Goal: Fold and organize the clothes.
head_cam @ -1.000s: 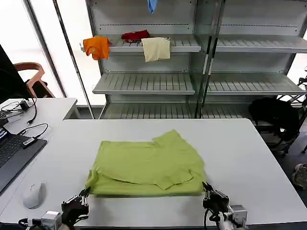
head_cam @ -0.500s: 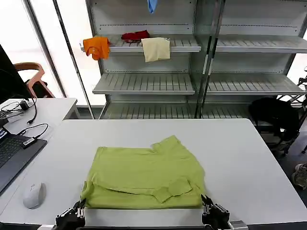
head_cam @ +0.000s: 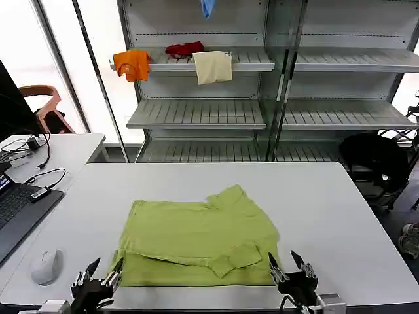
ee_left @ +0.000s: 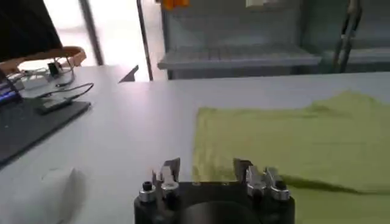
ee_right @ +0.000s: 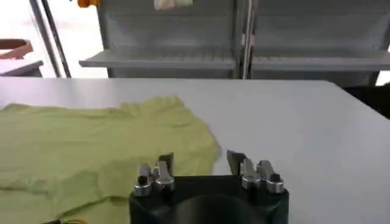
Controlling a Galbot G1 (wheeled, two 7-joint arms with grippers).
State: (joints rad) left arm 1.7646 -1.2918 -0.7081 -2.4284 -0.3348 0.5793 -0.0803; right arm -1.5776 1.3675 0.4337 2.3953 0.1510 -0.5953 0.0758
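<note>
Lime-green cotton, the T-shirt lies partly folded in the middle of the white worktop, its near hem along the near edge, which puts it within reach of both arms. The left claw hovers at the shirt's near left corner and the right claw at the near right corner, both with fingers apart and empty, having just let go of the two corners and now lifting away.

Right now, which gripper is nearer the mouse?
Left. The left gripper sits just beside the mouse; the right gripper is across the T-shirt.
</note>
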